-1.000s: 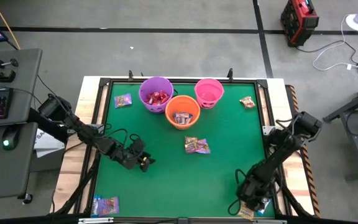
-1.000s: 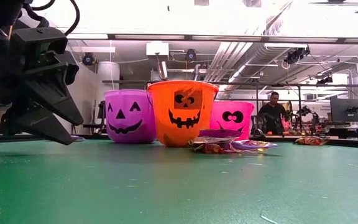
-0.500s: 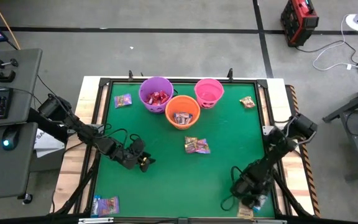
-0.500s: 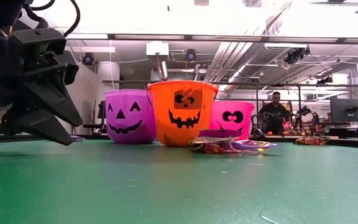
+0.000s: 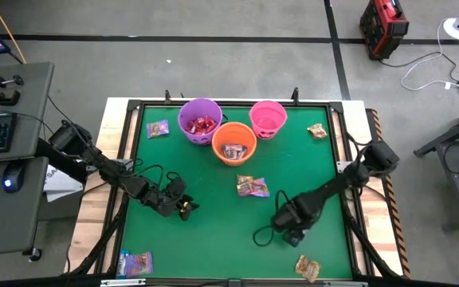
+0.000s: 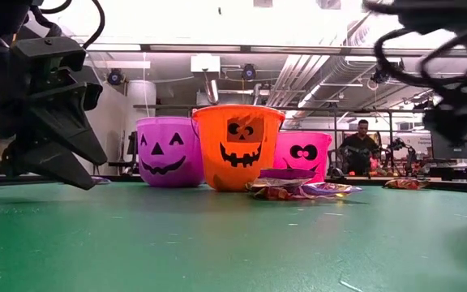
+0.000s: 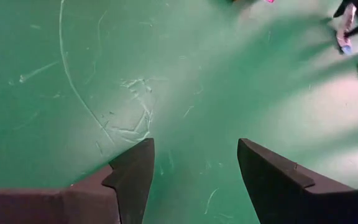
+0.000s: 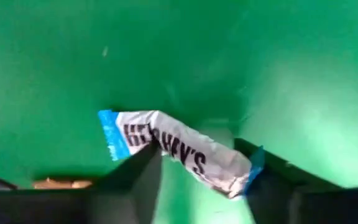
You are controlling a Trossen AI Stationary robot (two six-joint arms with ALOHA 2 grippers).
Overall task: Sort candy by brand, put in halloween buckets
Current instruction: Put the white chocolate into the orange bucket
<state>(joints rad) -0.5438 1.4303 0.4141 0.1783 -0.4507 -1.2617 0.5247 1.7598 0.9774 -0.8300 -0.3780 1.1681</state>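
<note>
My right gripper [image 5: 292, 233] has swung inward from the near edge, clamping a blue-and-white Hershey's bar [image 8: 178, 151]; left gripper [image 7: 194, 180] hovers, jaws apart.

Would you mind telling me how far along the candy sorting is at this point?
Partly done. The purple bucket holds red candy and the orange bucket holds some; the pink bucket looks empty. The right tool carries a blue-and-white Hershey's bar across the mat. The left tool waits open. Loose candy remains mid-table and near the corners.
</note>
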